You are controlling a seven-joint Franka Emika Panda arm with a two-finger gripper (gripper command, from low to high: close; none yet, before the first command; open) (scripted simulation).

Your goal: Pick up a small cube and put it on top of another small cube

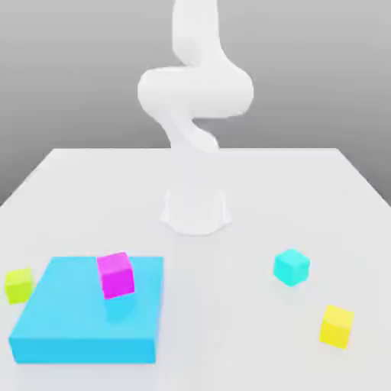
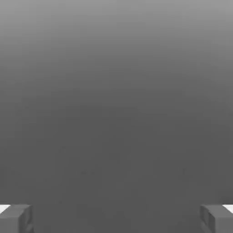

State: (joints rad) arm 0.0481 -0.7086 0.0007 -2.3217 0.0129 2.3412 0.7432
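Four small cubes lie on the white table. A magenta cube sits on top of a flat blue slab at the exterior view's left. A lime cube rests on the table just left of the slab. A cyan cube and a yellow cube lie at the exterior view's right. In the hand view my gripper is open, its two grey fingertips far apart with nothing between them, against plain grey background.
The white arm rises from its base at the table's middle and leaves the exterior view at the top. The blue slab is low and wide, and bare white table lies between it and the cyan cube.
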